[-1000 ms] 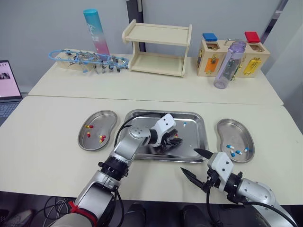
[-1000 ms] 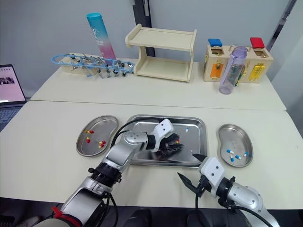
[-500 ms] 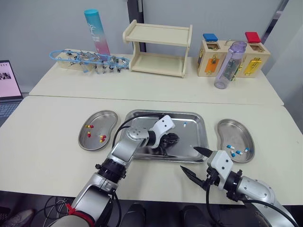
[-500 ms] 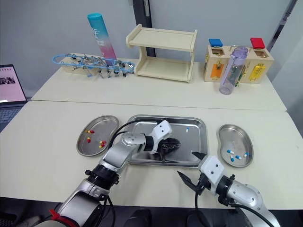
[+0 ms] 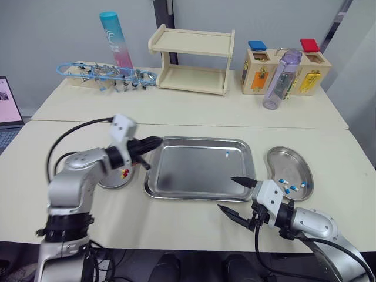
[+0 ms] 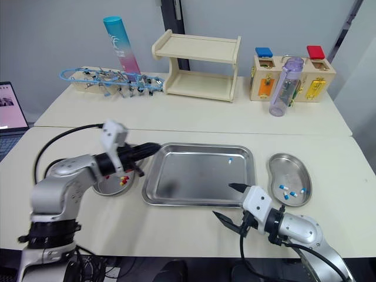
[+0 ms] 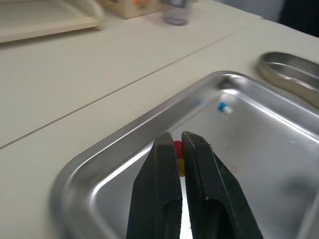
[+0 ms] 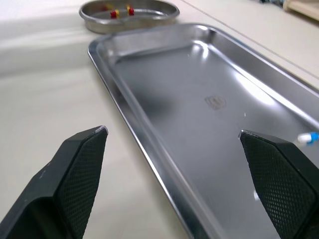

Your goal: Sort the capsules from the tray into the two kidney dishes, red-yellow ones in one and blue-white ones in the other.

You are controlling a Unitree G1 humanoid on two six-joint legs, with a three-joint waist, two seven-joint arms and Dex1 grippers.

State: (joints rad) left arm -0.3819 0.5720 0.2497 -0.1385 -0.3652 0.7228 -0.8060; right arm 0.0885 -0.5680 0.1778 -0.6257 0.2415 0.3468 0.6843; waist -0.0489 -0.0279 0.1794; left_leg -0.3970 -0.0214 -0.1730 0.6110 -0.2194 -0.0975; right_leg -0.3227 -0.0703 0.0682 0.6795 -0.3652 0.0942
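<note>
The left gripper (image 5: 154, 141) is pinched shut on a red-yellow capsule (image 7: 178, 148) above the tray (image 5: 194, 173) at its back-left corner, just beside the left kidney dish (image 5: 109, 182). The right gripper (image 5: 227, 193) is wide open at the tray's front edge. One blue-white capsule (image 5: 227, 154) lies in the tray, and more lie in the right kidney dish (image 5: 281, 163).

No word, number or brand can be read anywhere. The tall blue-and-pink tube (image 5: 114, 35) standing at the back carries white marks near its top that may be a logo, but they are too small to make out. The tray (image 8: 149, 74) has a faint stamp (image 8: 215, 102) pressed into its floor, and the laptop (image 6: 10, 108) screen shows a page; neither is legible.
</note>
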